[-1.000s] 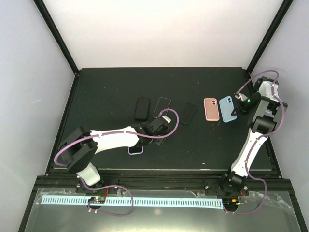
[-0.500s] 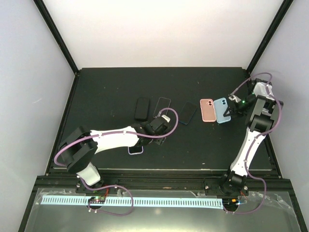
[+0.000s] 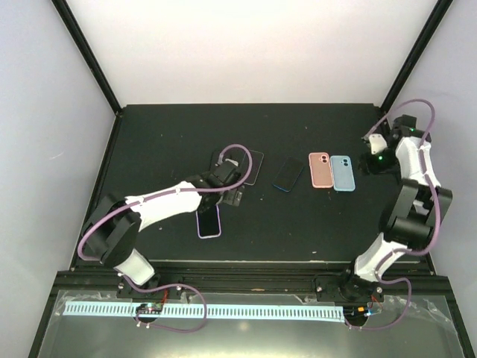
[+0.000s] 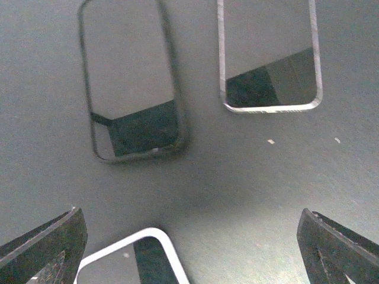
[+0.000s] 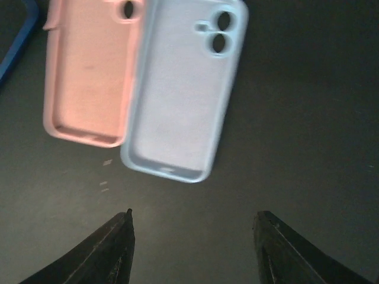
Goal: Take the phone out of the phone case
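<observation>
A phone with a white rim (image 3: 209, 222) lies face up on the black mat; its top corner (image 4: 133, 260) shows low in the left wrist view. My left gripper (image 3: 229, 195) (image 4: 189, 254) hovers just beyond that phone, open wide, with nothing between its fingers. Two empty phone cases lie side by side, a pink one (image 3: 321, 169) (image 5: 89, 71) and a light blue one (image 3: 342, 172) (image 5: 183, 89). To the right of the blue case my right gripper (image 3: 370, 162) (image 5: 195, 248) stands open and apart from it.
Ahead of the left gripper lie a dark-rimmed phone (image 4: 130, 83) (image 3: 219, 162) and a silver-rimmed phone (image 4: 269, 56) (image 3: 254, 165). A blue-rimmed phone (image 3: 288, 174) lies mid-mat. Black frame posts rise at the mat's back corners.
My right gripper set the blue case down beside the pink one, opened and drew back to the right. My left gripper opened wider and moved away from the white-rimmed phone, now uncovered.
</observation>
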{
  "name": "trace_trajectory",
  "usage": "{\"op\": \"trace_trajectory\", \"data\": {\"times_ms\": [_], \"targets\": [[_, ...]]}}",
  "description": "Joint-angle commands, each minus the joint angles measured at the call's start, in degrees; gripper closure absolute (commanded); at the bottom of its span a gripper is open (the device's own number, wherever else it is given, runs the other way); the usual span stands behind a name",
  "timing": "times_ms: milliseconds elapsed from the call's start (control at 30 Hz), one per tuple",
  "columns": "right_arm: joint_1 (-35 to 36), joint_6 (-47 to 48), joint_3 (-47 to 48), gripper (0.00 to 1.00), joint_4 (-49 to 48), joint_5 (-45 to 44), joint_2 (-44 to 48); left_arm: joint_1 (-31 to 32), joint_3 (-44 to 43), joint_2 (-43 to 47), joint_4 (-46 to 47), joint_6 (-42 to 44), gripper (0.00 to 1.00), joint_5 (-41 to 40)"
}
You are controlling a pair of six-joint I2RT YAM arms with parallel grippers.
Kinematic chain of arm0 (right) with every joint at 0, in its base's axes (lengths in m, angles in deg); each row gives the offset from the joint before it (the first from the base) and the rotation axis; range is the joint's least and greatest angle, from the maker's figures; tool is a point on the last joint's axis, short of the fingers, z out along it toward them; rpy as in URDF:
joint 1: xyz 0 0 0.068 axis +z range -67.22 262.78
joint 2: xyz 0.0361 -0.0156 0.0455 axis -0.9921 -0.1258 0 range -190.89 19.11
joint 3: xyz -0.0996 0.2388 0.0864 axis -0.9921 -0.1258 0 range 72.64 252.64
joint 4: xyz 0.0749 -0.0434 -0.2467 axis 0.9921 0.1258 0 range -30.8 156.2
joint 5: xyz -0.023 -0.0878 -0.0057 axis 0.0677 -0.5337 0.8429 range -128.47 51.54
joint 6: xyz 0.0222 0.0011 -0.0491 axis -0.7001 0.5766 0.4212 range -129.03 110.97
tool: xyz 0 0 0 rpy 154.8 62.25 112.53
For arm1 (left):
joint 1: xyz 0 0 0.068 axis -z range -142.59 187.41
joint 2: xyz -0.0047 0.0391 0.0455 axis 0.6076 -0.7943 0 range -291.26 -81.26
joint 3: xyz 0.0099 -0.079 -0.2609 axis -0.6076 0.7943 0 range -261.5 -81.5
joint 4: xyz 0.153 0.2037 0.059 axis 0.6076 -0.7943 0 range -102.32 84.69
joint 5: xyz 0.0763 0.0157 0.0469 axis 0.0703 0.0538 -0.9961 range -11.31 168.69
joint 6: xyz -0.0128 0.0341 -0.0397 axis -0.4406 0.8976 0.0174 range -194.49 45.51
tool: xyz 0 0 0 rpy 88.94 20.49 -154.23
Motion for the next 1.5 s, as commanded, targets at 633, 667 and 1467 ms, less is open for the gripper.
{"op": "trace_trajectory", "data": {"times_ms": [633,667,1467], "targets": [[17.6,-15.4,-32.6,0.0,-31.0,15.9,39.7,-16.1,-28.3,-24.8,-14.6,5.9,0.01,8.5],[17.5,-15.4,-32.8,0.01,-30.9,16.4,39.8,-16.4,-29.6,-26.3,-15.3,6.4,0.01,8.9],[17.5,-15.2,-32.8,0.09,-29.7,19.8,35.0,-20.8,-47.1,-42.1,-27.8,10.2,0.02,15.9]]}}
